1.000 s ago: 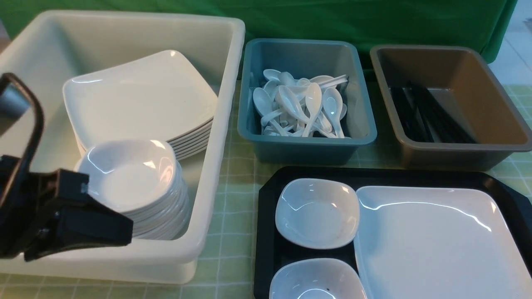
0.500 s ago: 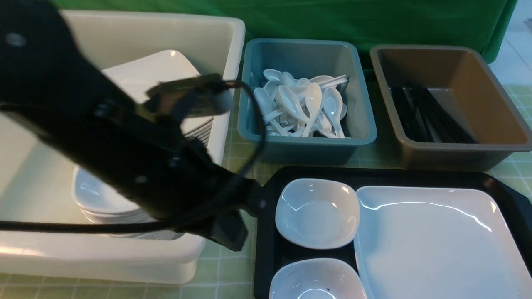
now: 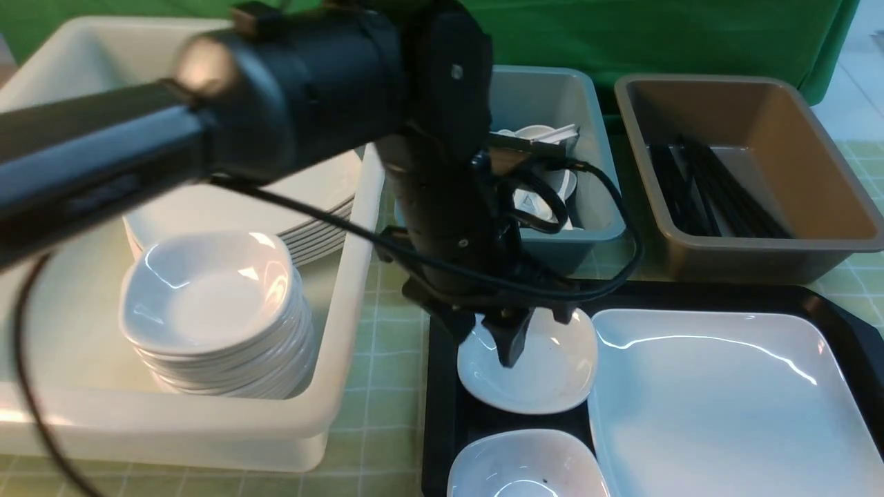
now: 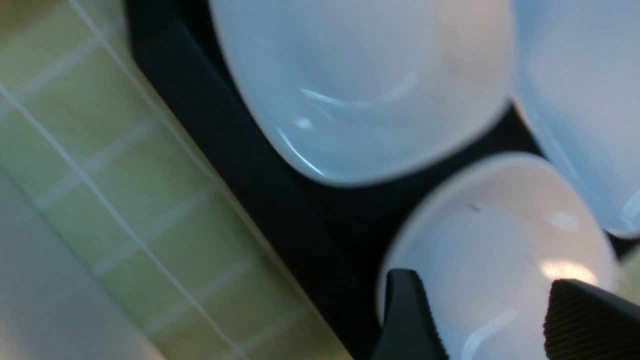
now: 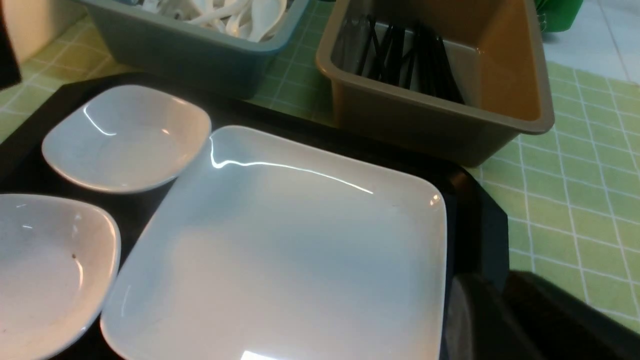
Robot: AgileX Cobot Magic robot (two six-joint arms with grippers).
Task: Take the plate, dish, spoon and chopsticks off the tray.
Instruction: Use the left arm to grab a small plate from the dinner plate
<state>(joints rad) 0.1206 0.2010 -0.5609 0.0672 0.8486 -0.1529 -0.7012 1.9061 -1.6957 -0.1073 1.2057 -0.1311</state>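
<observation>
Green cloth (image 3: pixel 656 34) backs a table under a pale green checked tablecloth (image 3: pixel 387 407), with pale floor tiles (image 3: pixel 860 83) showing at the far right. Largest on the table is a cream tub (image 3: pixel 207 435) at the left, holding stacked plates (image 3: pixel 311 200) and stacked bowls (image 3: pixel 214 297). Next comes the black tray (image 3: pixel 438 414) at the near right, and behind it stand the brown tub (image 3: pixel 760 259) of chopsticks (image 3: pixel 711 193) and the blue-grey tub (image 3: pixel 594 231) of spoons (image 5: pixel 240 15). The plate (image 3: pixel 725 414) lies flat on the tray's right side, to the right of the left gripper (image 3: pixel 535 331), which hangs with jaws apart over the far small bowl (image 3: pixel 545 386); the near small bowl (image 3: pixel 525 469) sits just in front. The left wrist view shows the ribbed fingers (image 4: pixel 590 320) with a bowl between them. Only the right wrist view shows the right gripper (image 5: pixel 500 320), a dark blur by the plate's corner, and its jaws are shut
</observation>
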